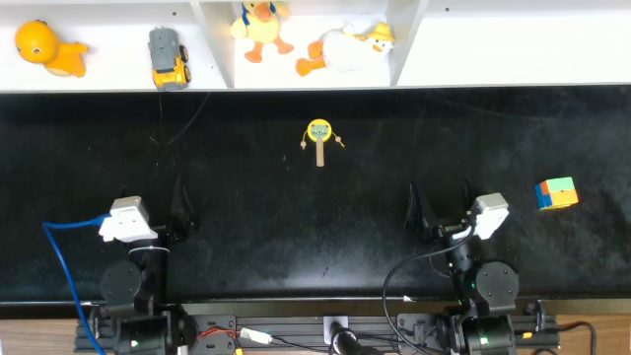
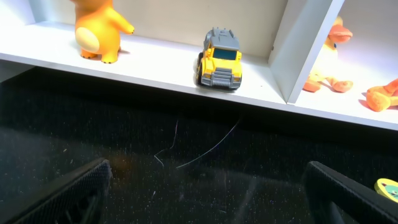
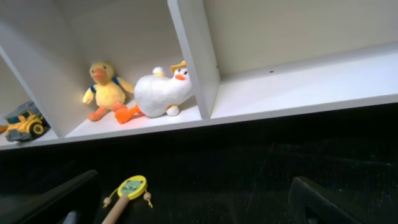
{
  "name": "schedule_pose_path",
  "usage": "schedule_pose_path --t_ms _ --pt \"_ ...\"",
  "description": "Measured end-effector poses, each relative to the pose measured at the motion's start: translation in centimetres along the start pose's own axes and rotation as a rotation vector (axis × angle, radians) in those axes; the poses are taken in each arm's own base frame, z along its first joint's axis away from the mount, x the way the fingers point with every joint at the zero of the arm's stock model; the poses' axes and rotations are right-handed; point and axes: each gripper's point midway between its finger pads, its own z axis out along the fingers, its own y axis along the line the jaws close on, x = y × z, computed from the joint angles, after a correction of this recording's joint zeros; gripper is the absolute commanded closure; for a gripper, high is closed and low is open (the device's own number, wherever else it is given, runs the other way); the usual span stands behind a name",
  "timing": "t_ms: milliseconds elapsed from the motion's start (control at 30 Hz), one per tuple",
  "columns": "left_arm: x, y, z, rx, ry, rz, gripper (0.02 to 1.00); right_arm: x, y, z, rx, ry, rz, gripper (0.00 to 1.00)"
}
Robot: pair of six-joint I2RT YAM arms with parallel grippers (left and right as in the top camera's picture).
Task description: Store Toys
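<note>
Both grippers hang spread and empty over the black mat (image 1: 246,227) — left gripper (image 2: 208,167), right gripper (image 3: 194,180). Two toys wait unstored: one rattle drum (image 1: 318,136) mid-table, short of the shelf (image 1: 493,59), and one colour cube (image 1: 557,193) well off to the right. A clumsy approach could shove the cube farther out. The rattle's thin stick may twist in a pinch, and its beads (image 3: 148,197) (on strings, it seems) could snag. Shelved already: one orange figure (image 1: 44,47), one truck (image 1: 168,57), and two plush ducks — a yellow duck (image 1: 260,25) and a white duck (image 1: 345,49). A careless drop-in could topple them.
</note>
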Motion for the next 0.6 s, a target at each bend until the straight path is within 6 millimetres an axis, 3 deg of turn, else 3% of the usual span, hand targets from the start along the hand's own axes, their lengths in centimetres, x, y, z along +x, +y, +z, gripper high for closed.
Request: schedule_pose_path --t_ms 600 --pt "0.0 0.0 0.0 0.000 0.000 0.000 0.020 0.3 1.5 -0.1 -0.087 0.025 0.016 0.001"
